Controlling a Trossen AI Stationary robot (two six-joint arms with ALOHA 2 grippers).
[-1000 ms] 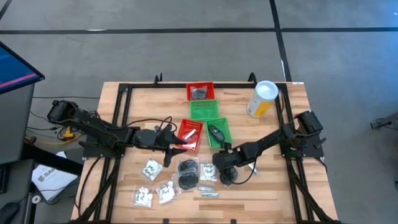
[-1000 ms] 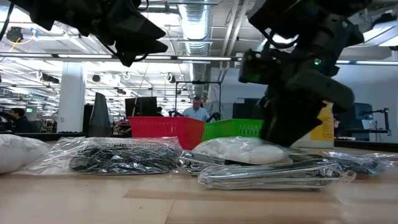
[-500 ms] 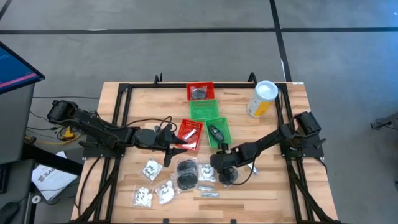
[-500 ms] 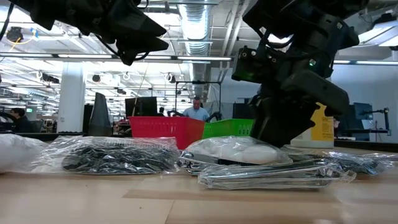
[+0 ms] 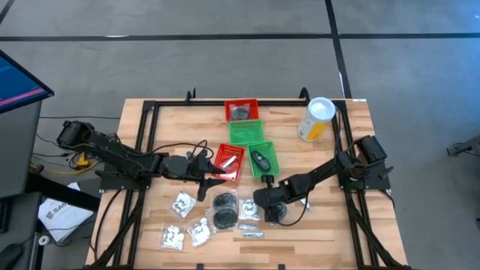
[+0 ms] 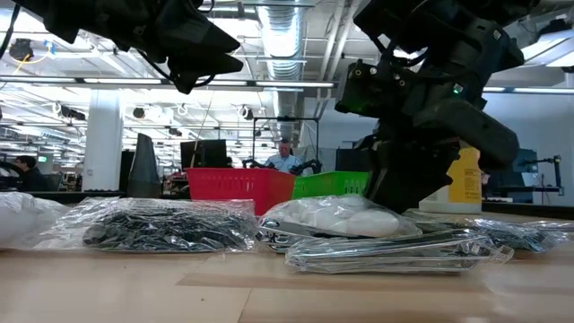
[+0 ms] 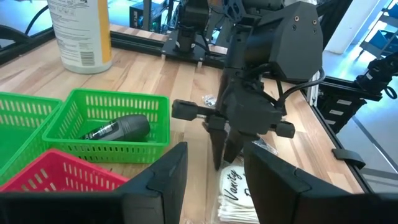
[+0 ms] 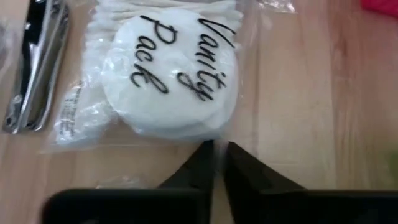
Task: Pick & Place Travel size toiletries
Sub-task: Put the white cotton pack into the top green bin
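Several travel size toiletries lie near the table's near edge. They include a clear "Vanity Pack" packet of white pads, black-disc packets, white-filled packets and a silvery sachet. A dark grey piece lies in a green basket. My right gripper points steeply down at the Vanity Pack's edge and is shut on it. My left gripper hovers open beside the red basket and touches nothing. My right gripper pinches the clear plastic edge of the Vanity Pack packet between its two fingertips. It comes slanting down from the table's right side. The packet lies flat on the table, and the white pads sit just beyond the fingertips.
A red basket and a green basket stand farther back in the middle. A yellow canister with a white lid stands at the far right. A silvery nail clipper lies beside the Vanity Pack. Black frame rails border the table.
My right gripper has edged a little toward the table's left, onto the Vanity Pack's edge. The packet has shifted slightly leftward on the table, and so has the black-disc packet next to it.
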